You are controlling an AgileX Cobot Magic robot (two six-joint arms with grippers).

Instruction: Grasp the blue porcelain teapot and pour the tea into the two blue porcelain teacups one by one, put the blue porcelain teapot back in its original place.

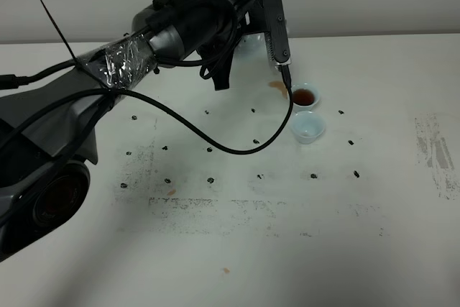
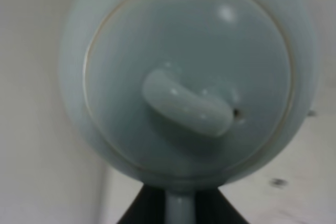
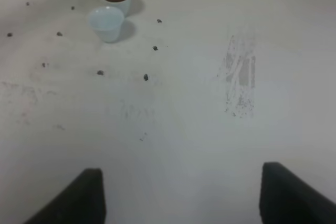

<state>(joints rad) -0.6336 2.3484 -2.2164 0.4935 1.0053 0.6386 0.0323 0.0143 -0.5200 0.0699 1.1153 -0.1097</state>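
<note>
Clamped the left jaws shut on the loop handle of the blue porcelain teapot (image 2: pixel 186 72), knobbed lid (image 2: pixel 187 106) filling the wrist view. Held that teapot toward the far side of the bench (image 1: pixel 215 264), largely hidden behind the left arm (image 1: pixel 180 30), near the two blue porcelain teacups. Found brown tea in the farther teacup (image 1: pixel 305 96), none in the nearer teacup (image 1: pixel 307 128) just beside it. Spread the right jaws wide above the bench, gripping nothing

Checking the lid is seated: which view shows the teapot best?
Left wrist: the blue porcelain teapot fills the frame, lid and knob clear. Exterior high shows only a pale sliver behind the arm; right wrist shows none of it.
</note>
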